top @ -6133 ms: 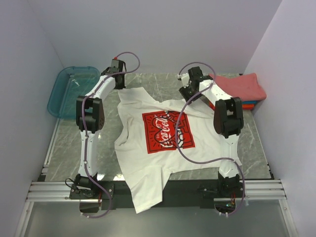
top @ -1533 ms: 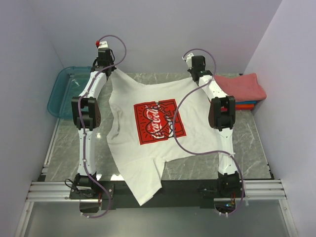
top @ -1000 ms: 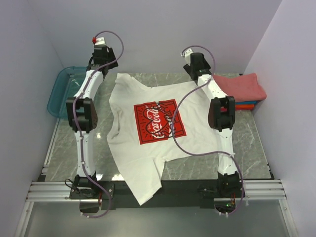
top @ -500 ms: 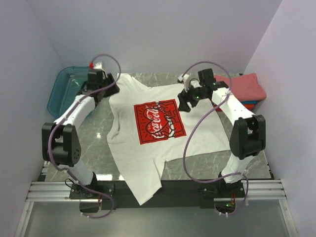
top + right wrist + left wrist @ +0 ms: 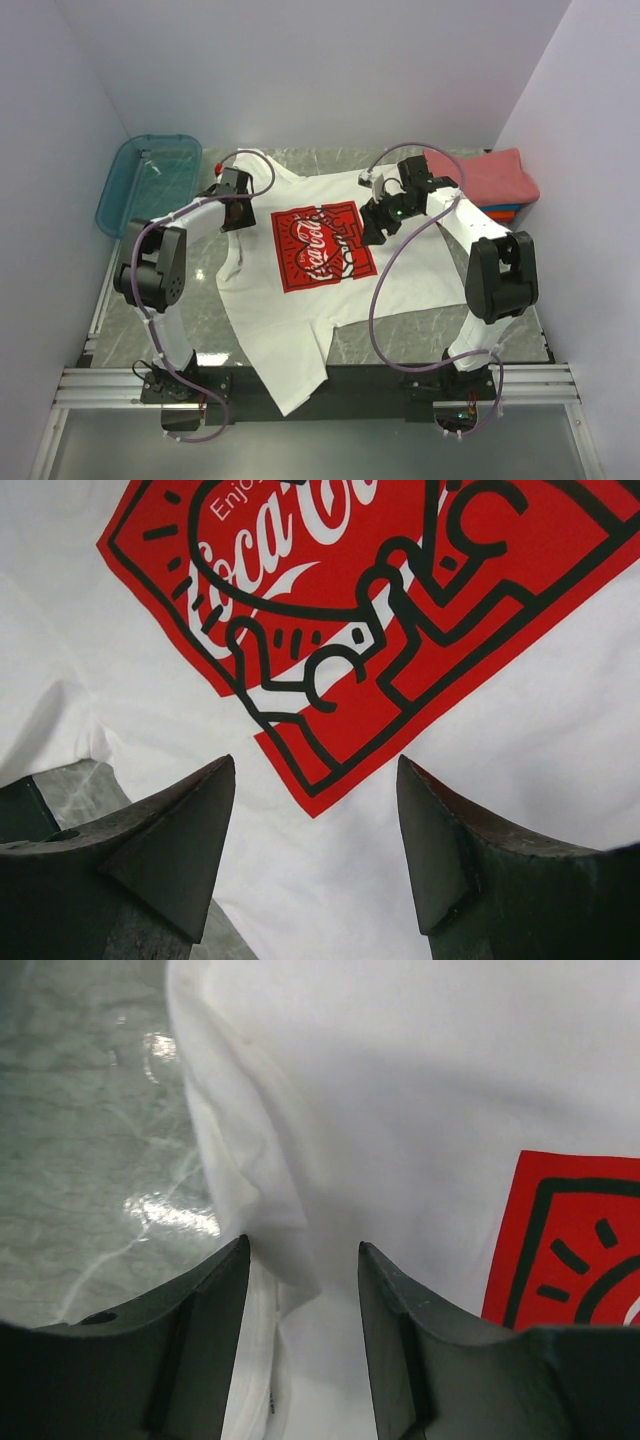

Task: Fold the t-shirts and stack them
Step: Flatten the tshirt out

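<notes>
Here, white tee (image 5: pixel 290 320): lies face up across the middle of the table, collar toward the left arm's side, a sleeve hanging over the near edge.
Red print (image 5: pixel 322 245): uppermost and mostly flat, so the chest panel is spread; the cloth around it shows soft wrinkles.
Collar fold (image 5: pixel 250 1160): a doubled, creased ridge of cloth along the tee's edge on the left arm's side.
Handling (judged): light, limp and thin; it will drape and bunch rather than hold a shape, and probably slides easily on the glossy surface.
Where to take hold (judged): at the edges, that is shoulder, sleeve seam or hem, pinching the layers together; a grip in the middle of the panel would only raise a tent of fabric.
Folded tees (image 5: pixel 490 178): coral-red on top, with orange and blue edges below, stacked at the far corner on the right arm's side, apart from the white tee.
Left claw (image 5: pixel 300 1250): fingers spread, low over the collar fold, straddling it without pinching.
Right claw (image 5: pixel 315 770): fingers spread wide, above the corner of the red print, holding nothing.
Table (image 5: pixel 192 284): grey, marble-patterned, with a sheen.
Teal bin (image 5: pixel 150 185): at the far corner on the left arm's side.
</notes>
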Motion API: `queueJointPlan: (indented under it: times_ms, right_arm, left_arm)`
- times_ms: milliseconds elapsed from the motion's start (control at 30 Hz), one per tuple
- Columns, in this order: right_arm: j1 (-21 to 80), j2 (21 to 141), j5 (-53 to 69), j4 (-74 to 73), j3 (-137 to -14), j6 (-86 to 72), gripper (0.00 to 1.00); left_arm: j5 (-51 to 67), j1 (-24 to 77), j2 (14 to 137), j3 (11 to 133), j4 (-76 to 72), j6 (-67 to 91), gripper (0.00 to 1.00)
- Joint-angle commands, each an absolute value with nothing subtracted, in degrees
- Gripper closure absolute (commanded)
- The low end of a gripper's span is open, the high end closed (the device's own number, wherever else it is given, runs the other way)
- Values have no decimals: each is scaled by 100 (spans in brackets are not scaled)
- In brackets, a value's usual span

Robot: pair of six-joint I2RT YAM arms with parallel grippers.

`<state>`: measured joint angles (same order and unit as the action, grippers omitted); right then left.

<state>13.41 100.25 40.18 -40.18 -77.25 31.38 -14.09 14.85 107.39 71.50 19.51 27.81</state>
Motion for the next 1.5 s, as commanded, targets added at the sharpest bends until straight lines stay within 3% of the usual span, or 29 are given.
queueJointPlan:
  times_ms: [0, 200, 600, 1233, 1367, 1467]
  right_arm:
    - [1354, 9870, 4148, -3946, -7743, 3067, 28]
    - [1353, 9861, 4148, -3937, -7691, 3076, 28]
    - [1353, 9870, 4254, -3981, -7664, 3094, 29]
    - [1353, 9879, 4228, -3964, -7638, 3120, 29]
    - [1345, 9905, 4219, -3990, -7655, 3120, 29]
    - [1353, 9905, 4219, -3990, -7647, 3120, 29]
  left_arm:
    - [-1715, 1477, 10073, 6997, 1811, 2664, 47]
    - [-1723, 1407, 9615, 6426, 1714, 2776, 46]
    - [-1179, 1002, 9782, 6319, 1529, 2901, 59]
    - [-308, 712, 10283, 6223, 1292, 2997, 60]
    - [-273, 712, 10371, 6267, 1274, 3006, 70]
    - [-351, 712, 10196, 6249, 1266, 3023, 86]
